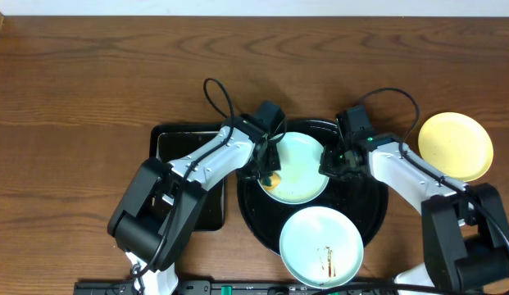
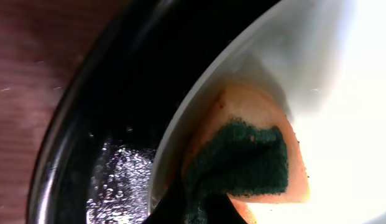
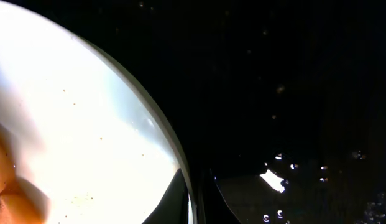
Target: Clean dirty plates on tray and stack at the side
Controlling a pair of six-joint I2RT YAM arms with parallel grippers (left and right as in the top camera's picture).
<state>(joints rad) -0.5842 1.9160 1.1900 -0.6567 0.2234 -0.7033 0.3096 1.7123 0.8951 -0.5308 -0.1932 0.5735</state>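
Far left, bare wood bench (image 1: 74, 82). Small rect tray (image 1: 168, 139), black, sits left of ctr; my L arm crosses over it toward the middle.

L end effector (image 2: 202, 208) is down inside the upper blue plate (image 1: 303, 172), at its lower-left edge, clamped on a sponge (image 2: 248, 158): orange body w/ dark green scrub patch facing the wrist cam. Sponge is pressed against the plate's inner wall, just inside the rim.

That plate lies in the upper part of the round tray (image 1: 369, 205), ctr frame. Tray floor is glossy, w/ water drops visible in both wrist views.

Lower blue plate (image 1: 315, 233) sits at the bottom of the same tray, overhanging its bottom rim, brown smears (image 1: 328, 260) near its lower middle. Can't tell if the two plates touch.

R end effector (image 3: 196, 202) is at the right edge of the upper blue plate; one finger inside the rim, one outside, closed down on the rim.

Far right, yellow plate (image 1: 455, 146) rests on the bench, off the tray, by my R arm; I see no smears on it.
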